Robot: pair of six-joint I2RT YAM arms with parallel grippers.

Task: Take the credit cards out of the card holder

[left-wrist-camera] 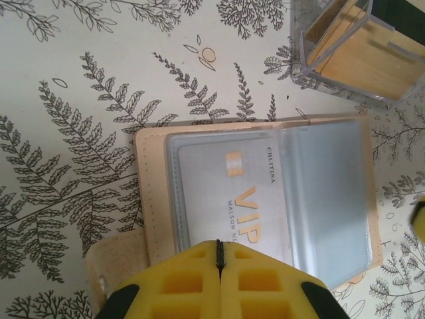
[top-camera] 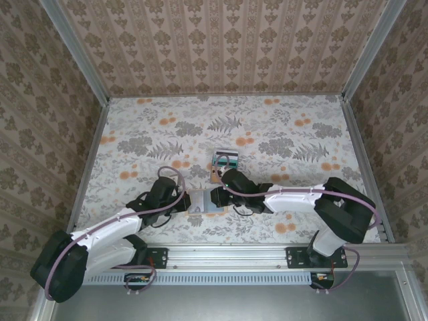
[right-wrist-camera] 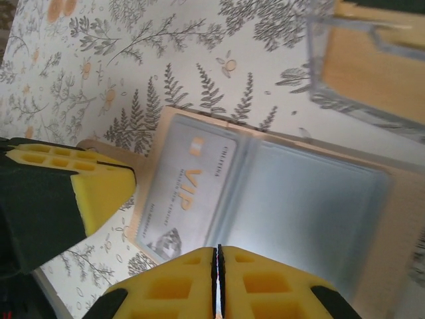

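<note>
The card holder (left-wrist-camera: pixel 325 199) lies open on the floral table, tan at its edge and with clear grey-blue sleeves inside. A silver credit card (left-wrist-camera: pixel 232 193) marked VIP sits in its left sleeve and shows again in the right wrist view (right-wrist-camera: pixel 186 193). My left gripper (left-wrist-camera: pixel 220 246) is shut, its yellow tips over the holder's near edge; I cannot tell whether it pinches anything. My right gripper (right-wrist-camera: pixel 218 256) is slightly open over the near edge of the card holder (right-wrist-camera: pixel 312 206), with a thin pale sliver between its pads. In the top view both grippers (top-camera: pixel 190 202) (top-camera: pixel 215 198) meet at the holder (top-camera: pixel 199 200).
A clear plastic box (left-wrist-camera: pixel 352 53) with tan-orange cards standing in it sits just beyond the holder (right-wrist-camera: pixel 372 60) (top-camera: pixel 224 162). The left gripper's yellow finger (right-wrist-camera: pixel 99 189) lies close to the holder's left edge. Patterned walls enclose the table.
</note>
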